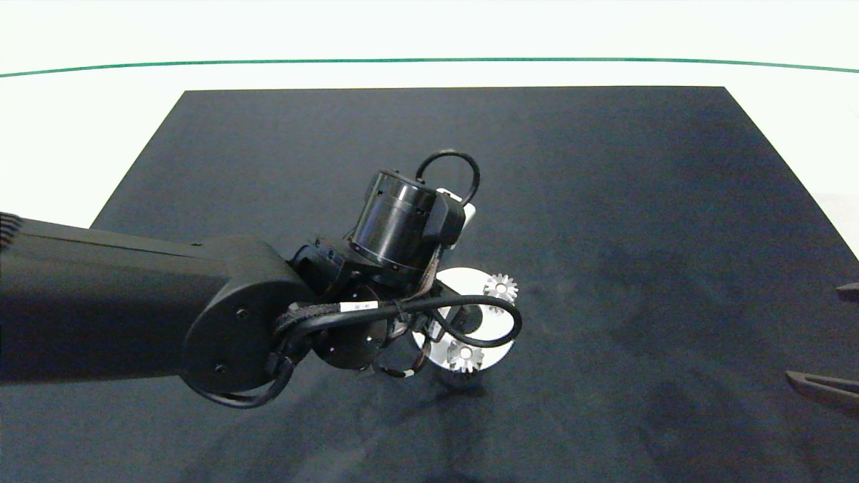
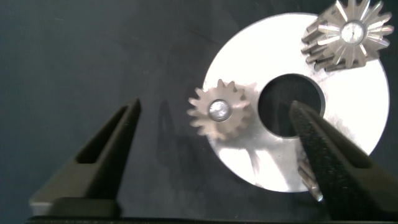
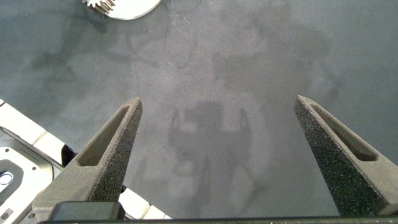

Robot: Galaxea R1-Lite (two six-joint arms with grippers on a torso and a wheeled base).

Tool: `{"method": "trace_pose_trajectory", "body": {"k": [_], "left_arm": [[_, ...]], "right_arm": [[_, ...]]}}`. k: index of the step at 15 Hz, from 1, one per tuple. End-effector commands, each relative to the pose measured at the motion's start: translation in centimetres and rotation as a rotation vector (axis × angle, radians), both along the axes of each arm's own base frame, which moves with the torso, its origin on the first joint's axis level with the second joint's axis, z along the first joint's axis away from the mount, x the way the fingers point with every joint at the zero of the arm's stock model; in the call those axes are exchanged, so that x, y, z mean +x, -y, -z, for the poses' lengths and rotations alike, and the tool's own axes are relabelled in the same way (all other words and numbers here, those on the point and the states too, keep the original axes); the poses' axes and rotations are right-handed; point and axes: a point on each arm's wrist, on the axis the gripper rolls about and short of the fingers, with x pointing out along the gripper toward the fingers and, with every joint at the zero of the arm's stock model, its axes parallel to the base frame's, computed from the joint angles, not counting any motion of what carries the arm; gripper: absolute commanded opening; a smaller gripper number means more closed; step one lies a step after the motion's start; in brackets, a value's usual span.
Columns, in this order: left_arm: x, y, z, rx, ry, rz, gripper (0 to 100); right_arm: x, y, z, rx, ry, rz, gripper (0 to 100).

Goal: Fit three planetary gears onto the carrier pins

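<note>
The white carrier disc (image 1: pixel 486 339) (image 2: pixel 249 56) lies on the black mat. In the left wrist view one planetary gear (image 2: pixel 221 112) sits at the disc's rim, a silvery carrier pin (image 2: pixel 219 111) showing in its bore. A second gear (image 2: pixel 348 34) sits on another pin (image 2: pixel 352 31). A third gear (image 2: pixel 308 177) peeks from behind one finger. The head view shows two gears (image 1: pixel 500 288) (image 1: pixel 465 357); the left arm hides the third. My left gripper (image 2: pixel 214 107) hovers open over the disc, astride the rim gear without touching it. My right gripper (image 1: pixel 839 339) (image 3: pixel 217 102) is open and empty at the right edge.
The black mat (image 1: pixel 604 201) covers most of a white table (image 1: pixel 100 134), with a green line (image 1: pixel 429 60) across the far side. The left arm's wrist and cables (image 1: pixel 402 221) hang over the disc's left part. A white and metal part (image 3: pixel 12 168) shows beside the right gripper.
</note>
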Motion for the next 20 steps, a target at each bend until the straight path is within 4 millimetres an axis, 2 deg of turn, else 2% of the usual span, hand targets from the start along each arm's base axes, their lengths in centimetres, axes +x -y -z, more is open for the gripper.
{"method": "trace_pose_trajectory", "body": {"k": [1,2,4,5,6,7,8,9,10,11,13,15,17,18,20], "left_arm": [[-2.2,-2.4,-3.0,0.003,0.000,0.001,100],[-3.7,-4.0,-4.4,0.010,-0.009,0.000,100],[-5.8,-7.1,-6.1,-0.004,-0.004,-0.020,100],[-7.2,-9.6,-6.6,0.004,-0.012,-0.048,100],[-7.9,-10.6,-6.8,0.006,-0.017,-0.061,100],[-10.9,-15.1,-7.5,-0.028,-0.020,-0.133,100],[-13.2,-18.4,-8.2,-0.076,0.003,-0.219,100],[-15.7,-21.3,-8.6,-0.110,0.034,-0.303,100],[-17.2,-22.6,-8.6,-0.122,0.051,-0.338,100],[-21.2,-25.2,-8.3,-0.148,0.090,-0.403,100],[-25.7,-27.3,-7.4,-0.177,0.142,-0.484,100],[-28.9,-28.0,-5.5,-0.196,0.198,-0.586,100],[-31.3,-27.9,-3.2,-0.185,0.252,-0.669,100],[-31.7,-27.8,-2.7,-0.180,0.261,-0.688,100],[-34.3,-27.1,-0.5,-0.185,0.353,-0.769,100]], "right_arm": [[0.0,0.0,0.0,-0.003,-0.001,-0.001,100],[-0.2,0.1,-0.1,0.002,0.007,-0.002,100],[-0.9,0.4,-0.5,0.015,0.035,-0.001,100],[-1.0,0.5,-0.6,0.017,0.039,0.001,100],[-1.0,0.5,-0.6,0.019,0.042,0.001,100],[-1.2,0.7,-0.8,0.023,0.051,0.005,100],[-1.5,0.9,-0.9,0.025,0.064,0.023,100],[-1.5,1.2,-1.0,0.026,0.070,0.061,100],[-1.5,1.5,-1.0,0.025,0.074,0.088,100],[-1.9,2.2,-1.1,0.032,0.091,0.166,100],[-4.4,3.6,-1.3,0.051,0.145,0.272,100],[-8.9,4.5,0.0,0.050,0.146,0.343,100],[-12.7,4.8,2.2,0.058,0.187,0.406,100],[-13.3,4.8,2.8,0.060,0.200,0.424,100],[-16.2,4.4,6.5,0.067,0.264,0.497,100]]}}
